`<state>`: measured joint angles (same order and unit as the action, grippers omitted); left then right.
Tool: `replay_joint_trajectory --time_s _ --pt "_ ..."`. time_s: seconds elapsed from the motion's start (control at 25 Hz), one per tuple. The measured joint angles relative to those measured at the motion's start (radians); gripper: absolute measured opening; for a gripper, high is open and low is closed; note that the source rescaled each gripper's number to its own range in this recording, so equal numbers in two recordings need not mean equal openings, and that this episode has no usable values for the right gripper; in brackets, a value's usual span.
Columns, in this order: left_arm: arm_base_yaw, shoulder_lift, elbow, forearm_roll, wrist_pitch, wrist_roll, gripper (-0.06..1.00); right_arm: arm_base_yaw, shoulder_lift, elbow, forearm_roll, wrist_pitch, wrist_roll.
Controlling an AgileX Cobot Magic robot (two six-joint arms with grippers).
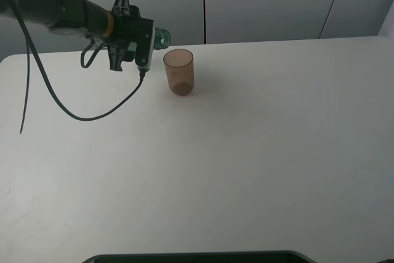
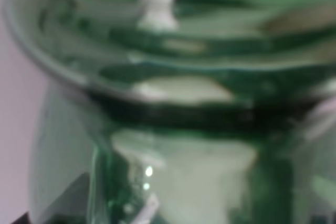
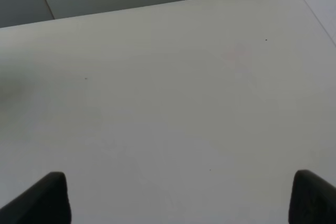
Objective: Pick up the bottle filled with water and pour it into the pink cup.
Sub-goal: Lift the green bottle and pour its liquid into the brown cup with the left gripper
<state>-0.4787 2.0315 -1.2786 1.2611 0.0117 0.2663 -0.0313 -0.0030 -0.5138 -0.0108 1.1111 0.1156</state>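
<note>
Over the white table [image 1: 258,152] our left gripper [image 1: 146,42] holds the bottle [image 1: 162,38] tipped by the pink cup [image 1: 178,72], so we think only pouring is left; our right gripper [image 3: 178,200] is spread wide.

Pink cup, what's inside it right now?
The pink cup looks mostly empty through its translucent wall, with a darker patch at the base. Whether that is water cannot be told. The bottle is outside it.
</note>
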Motion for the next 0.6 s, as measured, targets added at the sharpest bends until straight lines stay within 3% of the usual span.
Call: replay_joint_trajectory --time_s 0.6 --pt "0.0 0.0 0.0 0.008 0.049 0.0 0.01 0.0 0.0 0.0 0.0 0.0 0.0"
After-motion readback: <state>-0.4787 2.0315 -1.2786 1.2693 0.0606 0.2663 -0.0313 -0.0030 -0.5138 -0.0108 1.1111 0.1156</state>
